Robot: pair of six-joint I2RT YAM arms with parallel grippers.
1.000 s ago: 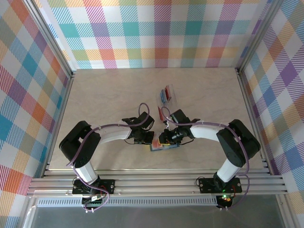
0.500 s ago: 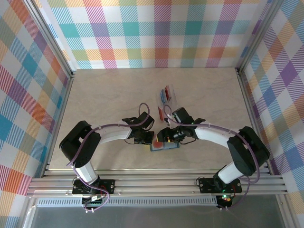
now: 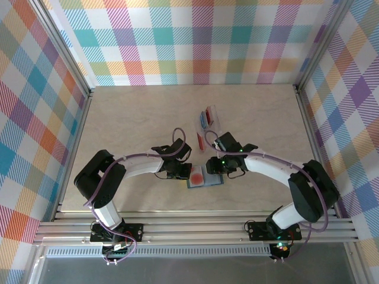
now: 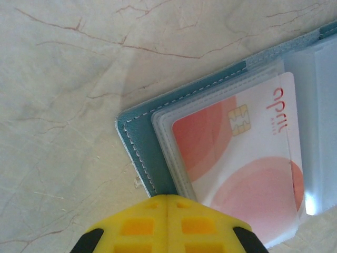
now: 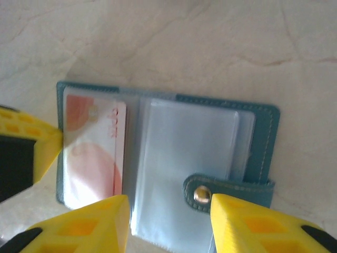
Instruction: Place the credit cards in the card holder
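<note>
Card holder: the card holder (image 5: 266, 132) lies open and flat near the middle of the worktop (image 3: 130, 130), a little toward its near edge, with the snap tab (image 5: 199, 194) folded over its right leaf.
Seated card: one red-and-white card (image 4: 247, 168) sits inside the left clear sleeve, its long axis along the spine.
Empty sleeve: the right-hand sleeve (image 5: 189, 142) holds nothing (the next slot, by my reading).
Left claw: the left claw (image 4: 168, 211) is clenched, tips pressed together with nothing between them, at the holder's outer left edge. It looks to be pinning the leaf, though I cannot tell if it touches.
Right claw: the right claw (image 5: 168, 205) is released, fingers spread and empty, hanging over the far part of the holder's right leaf beside the tab.
Cards left: a blue card (image 3: 203, 120) and a red card (image 3: 208, 113) lie in the clear case (image 3: 211, 125), well apart from the holder toward the worktop's far edge.
Key relation: the case lies beyond the right claw on the far side. Its long axis slants from far-left to near-right, and the right arm is the nearer one, so the fetch is likely its job.
</note>
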